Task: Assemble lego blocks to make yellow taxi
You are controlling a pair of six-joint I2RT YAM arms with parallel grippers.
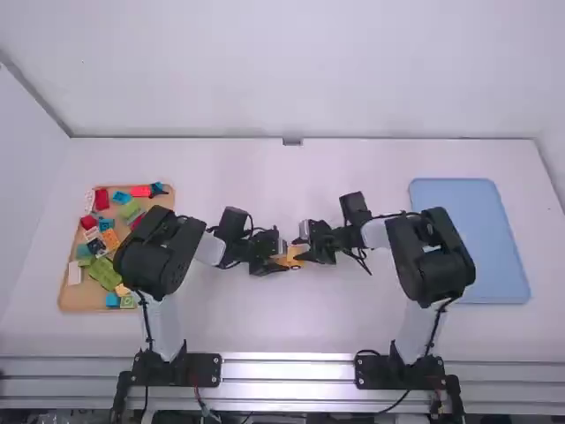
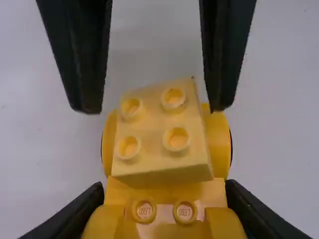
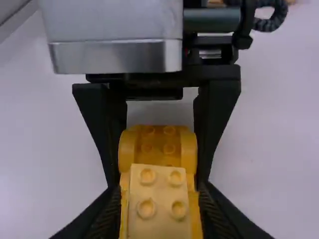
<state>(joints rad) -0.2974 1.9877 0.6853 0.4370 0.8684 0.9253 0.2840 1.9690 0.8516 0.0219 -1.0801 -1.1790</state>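
High view: both arms reach in to mid-table, grippers face to face.
Left gripper (image 1: 279,263): clamped on taxi body (image 1: 288,256), one finger each side.
Right gripper (image 1: 305,251): fingers wide; left wrist view has them either side of pale block (image 2: 153,123), with gaps.
Pale block: four studs up, on taxi body, slightly skewed to it in left wrist view.
Taxi body: orange-yellow, rounded bulges (image 2: 218,144) both sides, several studs (image 2: 144,211) exposed near left gripper's fingers.
Brown tray (image 1: 78,299): left side, mixed loose blocks (image 1: 104,271).
Blue tray (image 1: 463,243): right side, flat on table (image 1: 265,322).
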